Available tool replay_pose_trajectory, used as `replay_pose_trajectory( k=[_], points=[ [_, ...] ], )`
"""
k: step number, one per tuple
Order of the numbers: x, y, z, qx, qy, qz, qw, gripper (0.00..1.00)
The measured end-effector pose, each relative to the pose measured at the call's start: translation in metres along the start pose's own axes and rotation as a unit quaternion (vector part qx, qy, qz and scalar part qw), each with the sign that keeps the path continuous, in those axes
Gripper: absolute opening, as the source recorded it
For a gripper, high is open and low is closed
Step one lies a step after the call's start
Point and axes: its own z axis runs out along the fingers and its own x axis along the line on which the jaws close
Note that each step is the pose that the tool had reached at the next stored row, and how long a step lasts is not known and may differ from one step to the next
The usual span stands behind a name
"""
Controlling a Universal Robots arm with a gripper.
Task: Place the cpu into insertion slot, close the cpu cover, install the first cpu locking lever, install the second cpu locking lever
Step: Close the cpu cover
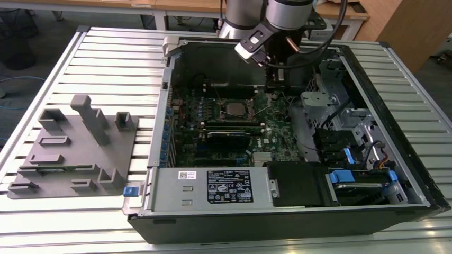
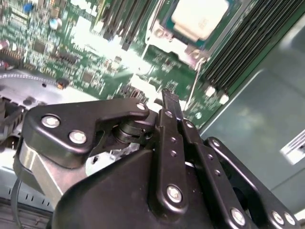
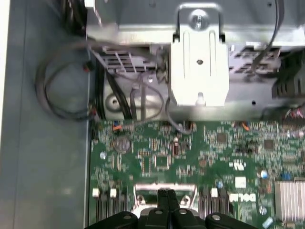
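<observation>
Cpu (image 2: 200, 16), pale silver on top, is seen lying in the insertion slot (image 1: 218, 109), which is set into the green circuit board (image 1: 279, 132) inside an open computer case (image 1: 282, 227).

At the exterior view's left, a grey fixture plate (image 1: 71, 148) with upright holders is laid on the slatted counter (image 1: 106, 53), well apart from the slot. The case is placed just beside this plate, and a labelled power supply (image 1: 211, 188) is mounted along the case's near edge. The slot is found near the middle of the board, with a long black card (image 1: 227, 138) seated just in front of it. A thin wire lever (image 1: 265, 109) is seen slanting out from the side of the slot toward the exterior view's right. Further toward that side, the arm (image 1: 282, 16) is seen reaching down into the case, and blue tabs (image 1: 342, 177) are fitted on the drive bays beyond it.

In both wrist views the hand (image 2: 167, 95) (image 3: 166, 192) is shown with its fingers pressed together and nothing gripped between them. It is held near a corner of the slot, apart from the cpu. The cpu cover (image 2: 178, 45), a silvery frame, is seen around the cpu. Whether it is pressed fully flat cannot be told.
</observation>
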Motion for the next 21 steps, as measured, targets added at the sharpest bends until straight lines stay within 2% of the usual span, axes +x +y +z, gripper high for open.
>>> replay_pose_trajectory(
  k=[5,9,17,21],
  points=[
    [0.0001,0.0141,0.0009,0.0001,0.0001,0.0,1.0,0.11],
    [0.0002,0.0217,0.0014,0.0001,0.0,0.0,1.0,0.11],
    [0.0002,0.0239,0.0017,0.0003,0.0001,0.0,1.0,0.11],
    [0.0002,0.0258,0.0047,0.0005,0.0,0.0,1.0,0.11]
  ],
)
